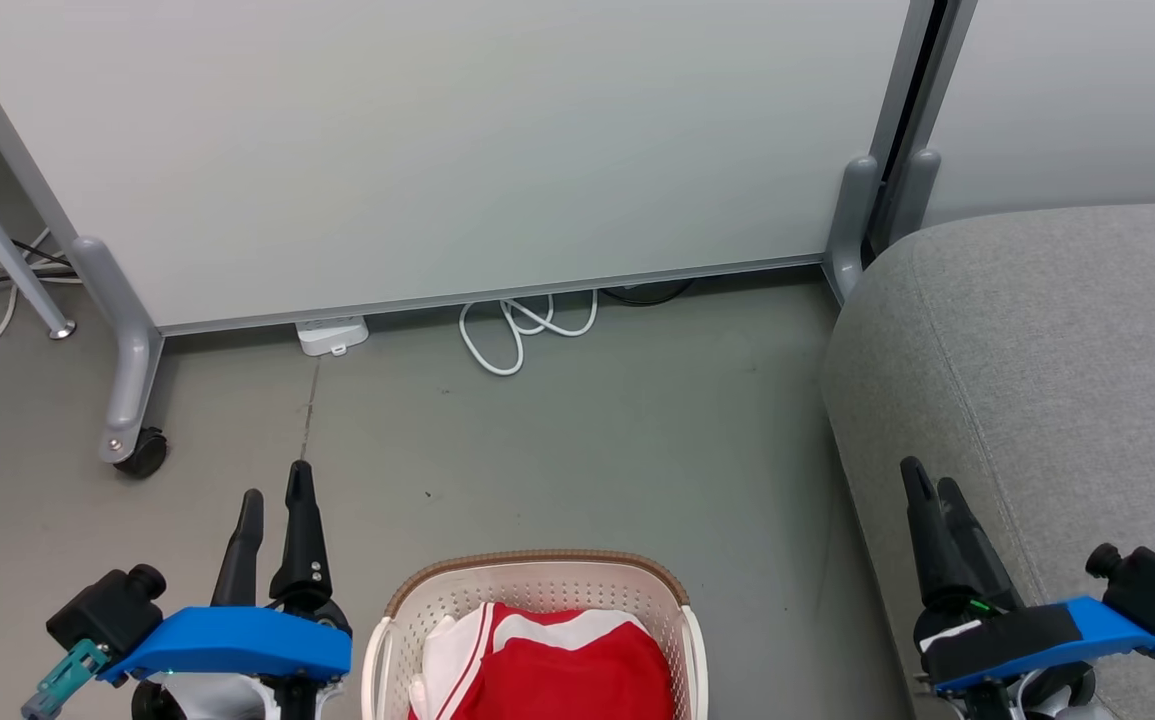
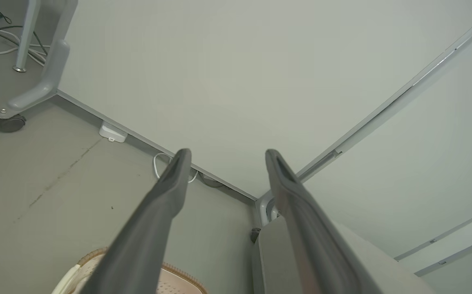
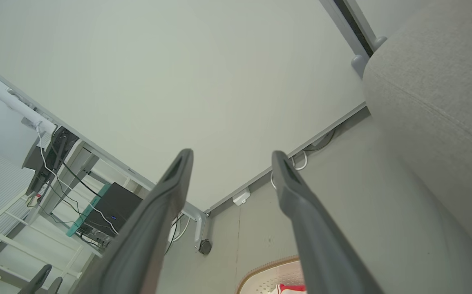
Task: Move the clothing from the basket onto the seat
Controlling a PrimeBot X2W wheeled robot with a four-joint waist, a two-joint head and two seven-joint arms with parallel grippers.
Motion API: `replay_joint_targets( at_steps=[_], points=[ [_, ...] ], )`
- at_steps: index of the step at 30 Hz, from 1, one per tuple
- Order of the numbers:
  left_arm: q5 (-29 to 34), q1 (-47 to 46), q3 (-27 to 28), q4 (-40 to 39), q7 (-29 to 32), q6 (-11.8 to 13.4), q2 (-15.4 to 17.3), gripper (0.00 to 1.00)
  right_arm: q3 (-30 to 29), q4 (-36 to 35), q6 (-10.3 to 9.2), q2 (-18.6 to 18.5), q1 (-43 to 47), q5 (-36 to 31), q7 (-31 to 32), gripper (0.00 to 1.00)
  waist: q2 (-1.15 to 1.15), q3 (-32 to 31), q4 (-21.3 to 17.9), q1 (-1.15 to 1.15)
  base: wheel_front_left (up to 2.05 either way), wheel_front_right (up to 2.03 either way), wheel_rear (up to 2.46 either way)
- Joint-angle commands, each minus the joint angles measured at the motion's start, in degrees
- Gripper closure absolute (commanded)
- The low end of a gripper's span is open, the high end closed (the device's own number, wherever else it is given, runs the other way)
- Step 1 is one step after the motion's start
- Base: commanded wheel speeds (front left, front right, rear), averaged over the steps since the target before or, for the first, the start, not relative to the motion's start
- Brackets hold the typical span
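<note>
Left hand (image 1: pixel 275 482): near left, fingers spread apart with nothing between them, raised above the floor (image 1: pixel 587 450) just left of the basket (image 1: pixel 537 556). Right hand (image 1: pixel 929 475): near right, fingers likewise apart and empty in its own wrist view, over the seat's near left edge.

Basket stands at the floor's near edge, between the two hands, touching neither. Clothing (image 1: pixel 567 670) lies inside it: red fabric with white stripes and panels, bunched up, filling most of the well that shows. Seat (image 1: pixel 1057 380) runs along the floor's right side, far bigger than the basket. No cloth on the part of it in view.

Step, as I judge it: the very start, with the reach not yet made and nothing carried across. Next move calls for a hand to swing inward and drop into the basket. It must close on a fold of red cloth, lift it clear of the rim, then carry it right to the seat. Right hand sits nearer the seat; either looks able to reach.

Beyond: white cable (image 1: pixel 522 330) looped at the floor's far edge, under a pale partition (image 1: pixel 437 150) on castered feet.

Hard to make out: basket's near half is cut off at the bottom of the head view, so the number of garments and any lettering cannot be told. Seat's right and near extent is also cut off.
</note>
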Motion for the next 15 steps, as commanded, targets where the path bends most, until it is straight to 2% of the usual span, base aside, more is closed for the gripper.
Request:
replay_joint_targets(
  at_steps=[1,15],
  points=[
    [1.5,-1.0,-0.3,-1.0,-0.5,0.2,0.5,0.00,0.3,-0.9,0.15,-0.4,-0.4,-1.7,-0.5,0.00,0.00,0.0,0.0,0.00,0.00,0.00,0.00],
    [11.6,-0.7,-3.3,-1.4,-2.9,2.0,1.1,0.00,2.2,-1.3,0.17,-0.4,0.0,-11.5,-2.9,0.00,0.00,-0.2,0.3,0.00,0.00,0.00,0.00]
  ],
)
